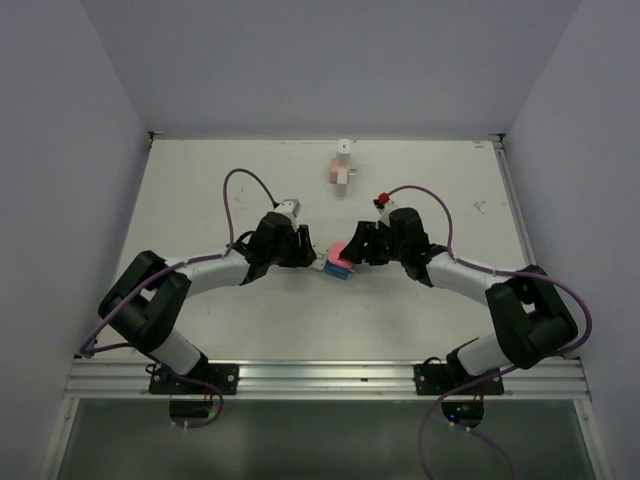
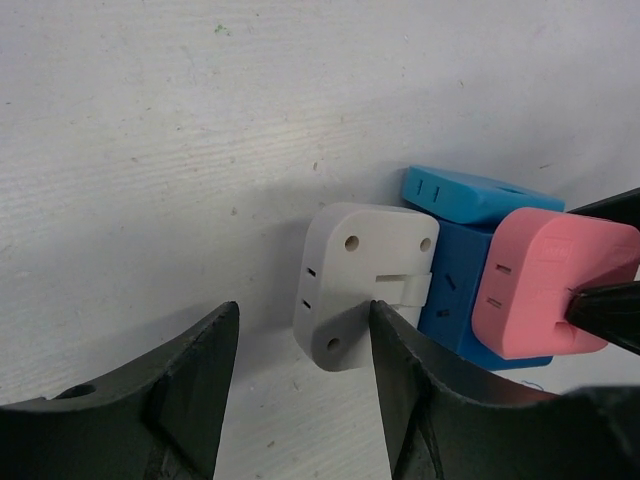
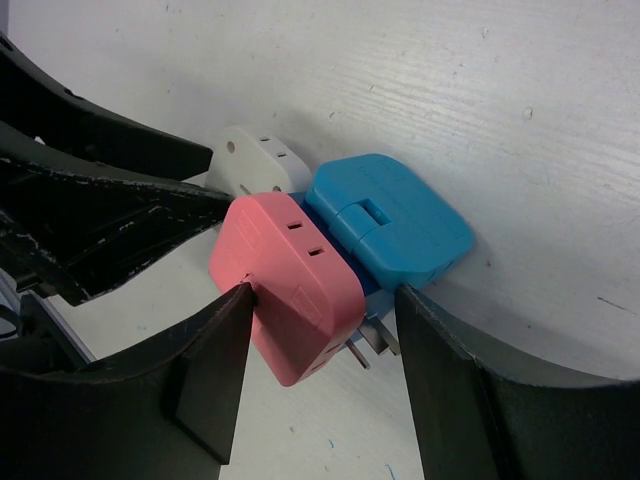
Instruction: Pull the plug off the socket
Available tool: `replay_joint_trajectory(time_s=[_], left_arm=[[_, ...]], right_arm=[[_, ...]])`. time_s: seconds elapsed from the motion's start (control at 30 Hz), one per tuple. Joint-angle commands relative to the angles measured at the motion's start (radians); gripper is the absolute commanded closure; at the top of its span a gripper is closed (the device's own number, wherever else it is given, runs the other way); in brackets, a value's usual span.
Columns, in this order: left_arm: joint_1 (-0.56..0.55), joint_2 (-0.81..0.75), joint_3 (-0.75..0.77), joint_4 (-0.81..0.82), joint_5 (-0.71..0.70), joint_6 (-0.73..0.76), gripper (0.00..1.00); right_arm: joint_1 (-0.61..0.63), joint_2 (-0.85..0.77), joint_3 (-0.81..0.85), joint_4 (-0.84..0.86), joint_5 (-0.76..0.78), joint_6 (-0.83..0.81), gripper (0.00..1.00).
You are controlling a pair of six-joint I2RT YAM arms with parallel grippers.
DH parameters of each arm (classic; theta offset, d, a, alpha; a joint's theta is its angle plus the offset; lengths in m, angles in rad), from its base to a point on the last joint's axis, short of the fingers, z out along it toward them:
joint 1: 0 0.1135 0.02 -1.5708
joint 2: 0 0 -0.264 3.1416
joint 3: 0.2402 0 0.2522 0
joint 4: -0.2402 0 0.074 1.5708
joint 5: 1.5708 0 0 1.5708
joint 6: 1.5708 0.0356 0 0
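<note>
Rail (image 1: 320, 378) at the near edge, both arms bent in over the table (image 1: 200, 200) and meeting at its middle, and that is where the action is.

Left gripper (image 2: 303, 320) first: the jaws stand apart with bare table showing between them. The white plug (image 2: 365, 270) sits right at the mouth, one fingertip (image 2: 385, 330) against its lower corner and the other clear of it. Nothing is held on that side.

Right gripper (image 3: 324, 292) comes in from the opposite side, its fingers set either side of the pink plug (image 3: 295, 280) and the blue socket block (image 2: 455, 290) behind it. One finger touches the pink plug's corner, but whether the pair is truly pinching I cannot tell. A light blue plug (image 3: 385, 215) sits on the block too, and metal prongs (image 3: 365, 345) peek out under the cluster.

The white plug looks flush against the block, so the pull is not yet made. My read is that this is the lining-up step. Next, the left jaws need to slide forward to straddle the white plug and close firmly. Then they should draw straight away from the block while the right side braces it, or the whole cluster will likely just slide.

Far back, a cluster of white and peach-pink blocks stands well apart, out of play.
</note>
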Motion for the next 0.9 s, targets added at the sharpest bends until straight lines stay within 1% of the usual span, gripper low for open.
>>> replay_joint_trajectory(time_s=[0.0, 0.13, 0.2, 0.23, 0.27, 0.3, 0.33, 0.37, 0.4, 0.43, 0.47, 0.5, 0.53, 0.57, 0.6, 0.67, 0.7, 0.8, 0.83, 0.87], left_arm=[[0.02, 0.02, -0.029, 0.07, 0.042, -0.022, 0.42], [0.035, 0.017, -0.046, 0.089, 0.08, -0.03, 0.41], [0.038, -0.003, -0.052, 0.101, 0.094, -0.034, 0.39], [0.041, -0.014, -0.055, 0.11, 0.106, -0.04, 0.37], [0.04, -0.026, -0.059, 0.115, 0.112, -0.044, 0.3], [0.041, -0.047, -0.064, 0.118, 0.121, -0.048, 0.27], [0.043, -0.06, -0.066, 0.121, 0.128, -0.056, 0.22], [0.043, -0.083, -0.069, 0.121, 0.131, -0.059, 0.2], [0.044, -0.098, -0.075, 0.119, 0.135, -0.063, 0.18], [0.047, -0.11, -0.079, 0.115, 0.138, -0.07, 0.15], [0.051, -0.139, -0.082, 0.11, 0.14, -0.073, 0.14], [0.051, -0.156, -0.087, 0.104, 0.14, -0.073, 0.13], [0.054, -0.175, -0.089, 0.083, 0.135, -0.076, 0.12], [0.055, -0.213, -0.087, 0.07, 0.132, -0.076, 0.09], [0.055, -0.233, -0.087, 0.055, 0.123, -0.076, 0.07], [0.058, -0.3, -0.087, -0.003, 0.085, -0.076, 0.03], [0.06, -0.323, -0.087, -0.026, 0.045, -0.076, 0.02], [0.069, -0.417, -0.081, -0.155, -0.038, -0.077, 0.0], [0.075, -0.438, -0.076, -0.215, -0.088, -0.077, 0.0], [0.08, -0.483, -0.075, -0.244, -0.11, -0.074, 0.0]], right_arm=[[-0.002, 0.026, 0.013, -0.062, -0.003, -0.036, 0.38], [-0.002, 0.024, 0.019, -0.069, -0.005, -0.037, 0.38], [-0.002, 0.014, 0.027, -0.08, -0.003, -0.037, 0.38], [-0.002, 0.006, 0.036, -0.097, -0.003, -0.041, 0.37], [-0.002, -0.002, 0.044, -0.106, 0.002, -0.042, 0.36], [-0.002, -0.011, 0.05, -0.12, 0.008, -0.044, 0.33], [-0.002, -0.032, 0.068, -0.155, 0.027, -0.047, 0.32], [-0.002, -0.041, 0.081, -0.176, 0.038, -0.048, 0.3], [-0.001, -0.051, 0.094, -0.192, 0.055, -0.05, 0.26], [0.001, -0.072, 0.122, -0.254, 0.067, -0.051, 0.24], [0.001, -0.083, 0.134, -0.279, 0.104, -0.053, 0.22], [0.002, -0.094, 0.15, -0.305, 0.129, -0.051, 0.16], [0.012, -0.1, 0.18, -0.368, 0.156, -0.047, 0.14], [0.019, -0.112, 0.197, -0.4, 0.191, -0.047, 0.13], [0.028, -0.117, 0.213, -0.428, 0.254, -0.045, 0.08], [0.074, -0.115, 0.265, -0.512, 0.313, -0.028, 0.02], [0.12, -0.111, 0.28, -0.537, 0.403, -0.01, 0.01], [0.186, -0.062, 0.354, -0.634, 0.514, 0.038, 0.01], [0.223, -0.045, 0.392, -0.692, 0.572, 0.086, 0.01], [0.238, -0.028, 0.41, -0.721, 0.604, 0.108, 0.01]])
